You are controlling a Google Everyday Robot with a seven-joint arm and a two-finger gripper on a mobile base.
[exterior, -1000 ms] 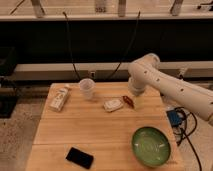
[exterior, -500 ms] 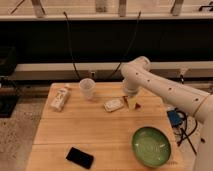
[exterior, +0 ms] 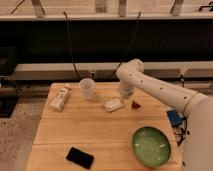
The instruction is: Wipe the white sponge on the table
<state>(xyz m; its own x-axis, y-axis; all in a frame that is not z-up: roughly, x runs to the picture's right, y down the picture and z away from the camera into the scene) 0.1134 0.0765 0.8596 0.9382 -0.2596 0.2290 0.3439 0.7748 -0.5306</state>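
Observation:
The white sponge lies flat on the table, a light wooden top, near its back middle. My gripper hangs at the end of the white arm, which comes in from the right. It is well above the table and to the right of the sponge. The arm hides most of the gripper. I cannot tell whether it touches the sponge.
A translucent cup stands left of the sponge. A white bottle lies at the back left. A small dark red object sits right of the sponge. A green plate is at the front right, a black phone at the front left.
The arm has moved a little left and lower, bringing the gripper closer to the sponge. The objects on the table have not moved.

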